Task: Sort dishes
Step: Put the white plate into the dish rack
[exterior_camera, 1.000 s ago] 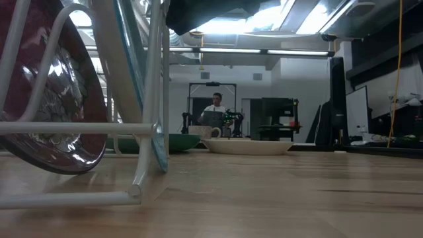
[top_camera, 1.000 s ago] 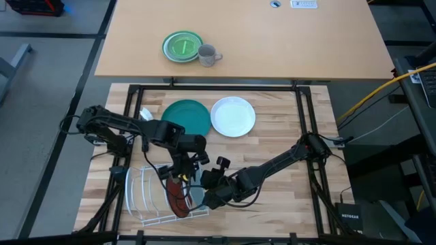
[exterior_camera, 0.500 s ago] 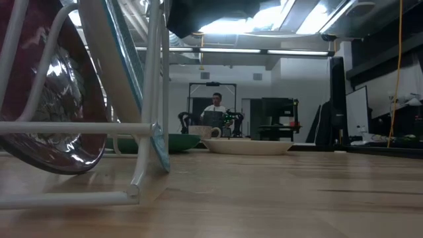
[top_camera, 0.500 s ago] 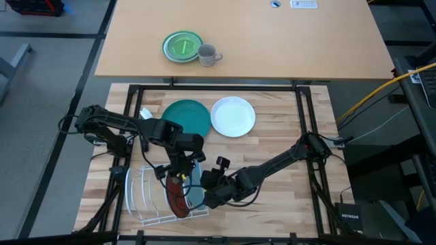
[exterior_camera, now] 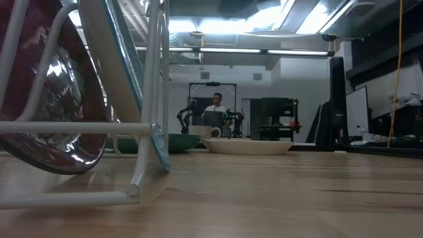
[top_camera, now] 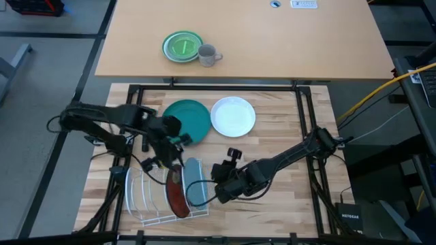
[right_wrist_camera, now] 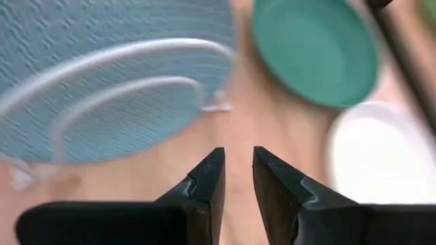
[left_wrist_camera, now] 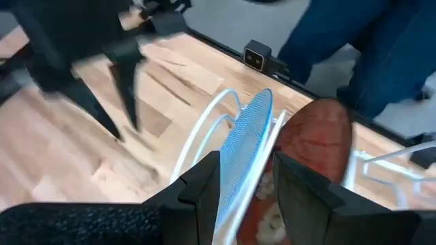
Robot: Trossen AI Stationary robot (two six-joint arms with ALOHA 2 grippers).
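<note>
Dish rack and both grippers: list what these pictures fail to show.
- Dark red plate: low view cuts off its top and left at the picture edge.
- Light blue plate: right wrist view crops it at the top and left; blurred.
- Left gripper and right gripper: empty, but in the high view the arms hide the fingertips.
- Rack: low view shows only its near wires.
- Green plate pattern: too small.

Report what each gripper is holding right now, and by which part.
Nothing is held. The left gripper and right gripper are both open and empty, near the blue plate in the rack.
</note>
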